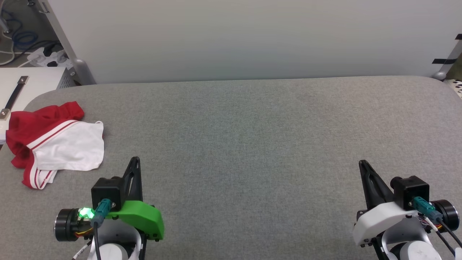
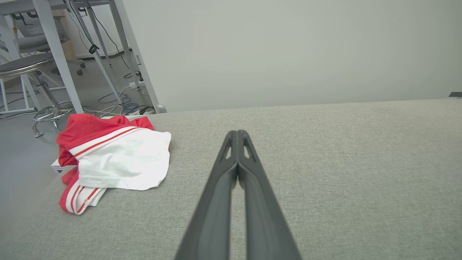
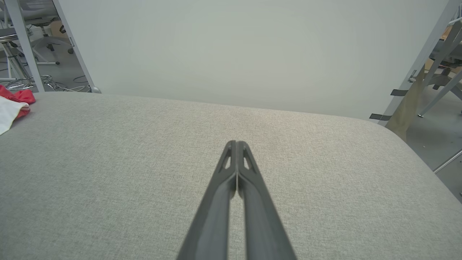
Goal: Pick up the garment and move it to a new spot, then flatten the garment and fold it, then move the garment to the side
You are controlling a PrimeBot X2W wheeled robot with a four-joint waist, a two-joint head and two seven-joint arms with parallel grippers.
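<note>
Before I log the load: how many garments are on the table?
1. The garment lies bunched at the table's left edge, ahead and left of the left gripper. Another could be hidden under it.

So the T-shirt [image 1: 54, 141] sits on the table [image 1: 252, 144] a bit ahead and to the left of the left gripper [image 1: 135, 159], near the table's left edge, with the right gripper [image 1: 362, 163] way off on the other side.

The left gripper [image 1: 135, 161] sits low on the robot's left above its green wrist housing [image 1: 140, 216], its two dark fingers [image 2: 216, 202] pressed together tip to tip, pointing forward. The right gripper [image 1: 362, 164] mirrors it on a white wrist housing [image 1: 379, 218] — fingers likewise closed flush.
</note>
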